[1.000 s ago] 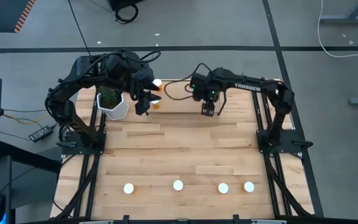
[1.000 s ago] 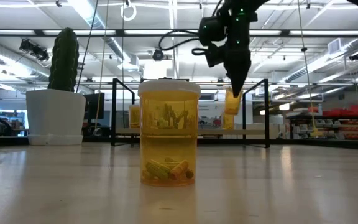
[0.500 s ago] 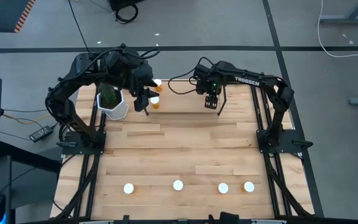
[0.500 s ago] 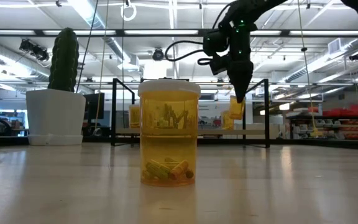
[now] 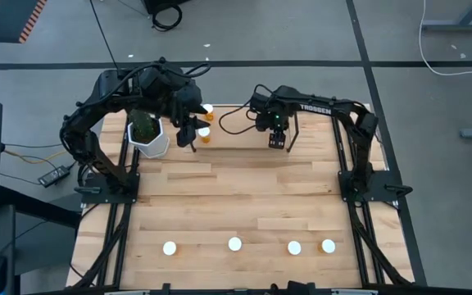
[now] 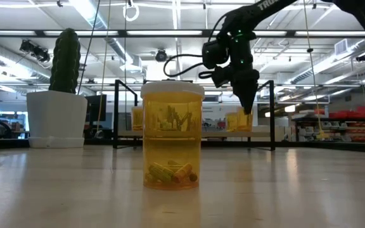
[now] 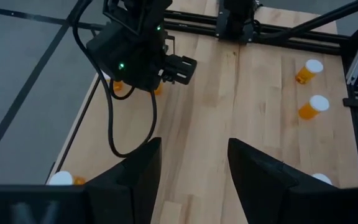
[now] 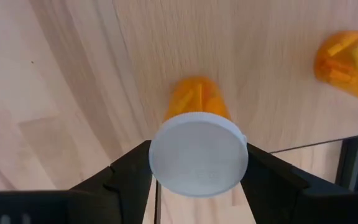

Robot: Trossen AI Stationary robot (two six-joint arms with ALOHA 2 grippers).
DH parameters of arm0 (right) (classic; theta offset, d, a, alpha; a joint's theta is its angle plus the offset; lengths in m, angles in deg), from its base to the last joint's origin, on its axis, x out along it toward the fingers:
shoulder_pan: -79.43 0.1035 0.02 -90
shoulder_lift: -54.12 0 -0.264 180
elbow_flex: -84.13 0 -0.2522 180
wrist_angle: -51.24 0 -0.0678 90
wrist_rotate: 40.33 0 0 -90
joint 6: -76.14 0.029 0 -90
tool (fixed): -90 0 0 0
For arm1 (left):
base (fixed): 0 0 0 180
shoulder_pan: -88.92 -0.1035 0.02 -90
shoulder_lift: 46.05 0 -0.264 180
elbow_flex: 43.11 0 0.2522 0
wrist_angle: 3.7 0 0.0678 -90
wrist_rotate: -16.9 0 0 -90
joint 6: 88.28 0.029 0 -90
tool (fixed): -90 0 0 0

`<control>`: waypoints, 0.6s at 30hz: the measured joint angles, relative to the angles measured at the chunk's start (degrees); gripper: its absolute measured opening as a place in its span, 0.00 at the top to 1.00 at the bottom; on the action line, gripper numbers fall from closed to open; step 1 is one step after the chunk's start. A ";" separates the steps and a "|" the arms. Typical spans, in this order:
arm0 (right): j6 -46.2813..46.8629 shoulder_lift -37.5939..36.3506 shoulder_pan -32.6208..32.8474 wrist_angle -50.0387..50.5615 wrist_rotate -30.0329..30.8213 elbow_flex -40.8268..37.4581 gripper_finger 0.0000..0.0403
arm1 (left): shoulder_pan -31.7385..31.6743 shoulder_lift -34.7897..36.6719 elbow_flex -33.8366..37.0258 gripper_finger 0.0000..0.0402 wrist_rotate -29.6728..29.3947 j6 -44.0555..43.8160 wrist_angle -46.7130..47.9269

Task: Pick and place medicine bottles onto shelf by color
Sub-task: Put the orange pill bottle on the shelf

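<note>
Since a moment ago the right gripper has sunk a little lower over the shelf at the bench's far edge, carrying its medicine bottle down until, in the low view, the amber body sits level with the shelf board. White letters reading "TROSSEN" run along the right arm's dark link. Its jaws are clamped on the bottle just under the round white cap, one dark finger on each side; pale tablets show through the translucent orange wall. A second bottle lies just beside it on the light wood.

The left gripper hangs near the far left corner, next to the white hexagonal pot with its ribbed green cactus, jaws set wide apart with nothing between them. Two white-capped bottles stand close by it.

Four more bottles stand in a row along the near edge of the bench, whose top is butcher-block planks of pale wood. The nearest one fills the low view: a smooth clear-amber cylinder with yellow-green capsules at the bottom. Thin black wire uprights frame the shelf ends.
</note>
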 joint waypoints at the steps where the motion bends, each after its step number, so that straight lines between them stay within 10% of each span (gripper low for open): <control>1: 0.02 0.00 -0.02 -0.11 -0.13 0.00 0.44 | 0.00 0.00 0.00 0.52 0.02 0.00 0.08; 18: 0.63 -0.24 -0.11 -2.75 -0.13 -0.09 0.35 | 0.02 0.00 0.00 0.50 0.02 -0.15 0.23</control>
